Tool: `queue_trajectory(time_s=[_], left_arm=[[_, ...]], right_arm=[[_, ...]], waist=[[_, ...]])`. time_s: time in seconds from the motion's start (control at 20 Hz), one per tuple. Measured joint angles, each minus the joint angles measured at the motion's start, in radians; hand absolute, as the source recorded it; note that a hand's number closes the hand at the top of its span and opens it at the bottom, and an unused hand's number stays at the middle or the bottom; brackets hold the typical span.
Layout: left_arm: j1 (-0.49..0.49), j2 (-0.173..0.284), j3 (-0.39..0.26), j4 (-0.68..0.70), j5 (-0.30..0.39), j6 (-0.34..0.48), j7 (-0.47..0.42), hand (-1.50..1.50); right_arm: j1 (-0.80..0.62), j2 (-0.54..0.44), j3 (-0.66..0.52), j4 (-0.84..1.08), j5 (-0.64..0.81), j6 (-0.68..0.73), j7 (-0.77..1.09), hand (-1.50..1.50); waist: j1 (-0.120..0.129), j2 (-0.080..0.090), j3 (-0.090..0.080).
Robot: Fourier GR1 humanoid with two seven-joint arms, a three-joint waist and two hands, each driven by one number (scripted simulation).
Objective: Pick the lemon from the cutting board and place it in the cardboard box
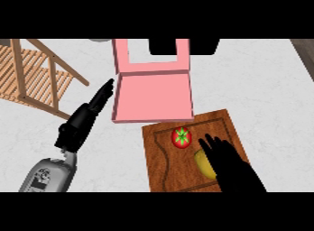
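Counter: we see a pale, mottled white counter (253,81) filling most of the view, with a darker strip at the upper right corner.
Rack: a slatted wooden rack (26,76) of thin bars lies at the upper left.
Box: the pink cardboard box (153,97) is open, square and flat-walled, its lid (151,54) folded back.
Board: our reddish-brown wooden cutting board (186,158), grooved near its edge, touches the box's near side.
Tomato: round, red, green-topped tomato (181,137) on the board.
Lemon: the yellow lemon (204,163) sits on the board, partly under our right hand (229,164).
Right fingers: spread over the lemon, not closed.
Left hand: our left hand (86,115) has straight fingers beside the box.
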Motion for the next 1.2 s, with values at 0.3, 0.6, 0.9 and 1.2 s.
queue_trajectory(time_s=[0.3,0.6,0.9,1.2], left_arm=[[0.002,-0.021,0.023,0.0,-0.025,-0.022,0.003,0.0],[0.0,-0.04,0.044,-0.01,-0.04,-0.041,0.017,0.0],[-0.004,-0.044,0.076,-0.027,-0.041,-0.077,0.036,0.0],[0.01,-0.069,0.08,-0.003,-0.071,-0.076,0.003,0.0]], right_arm=[[-0.004,0.051,-0.01,0.045,0.032,0.048,-0.011,-1.5],[-0.003,0.08,-0.031,0.106,0.053,0.078,-0.041,-1.5],[0.005,0.104,-0.059,0.183,0.08,0.055,-0.101,-1.5],[0.023,0.112,-0.068,0.25,0.138,0.011,-0.139,-1.5]], waist=[[0.001,0.0,0.0],[0.001,0.0,0.0],[0.001,0.0,0.0],[0.0,0.0,0.0]])
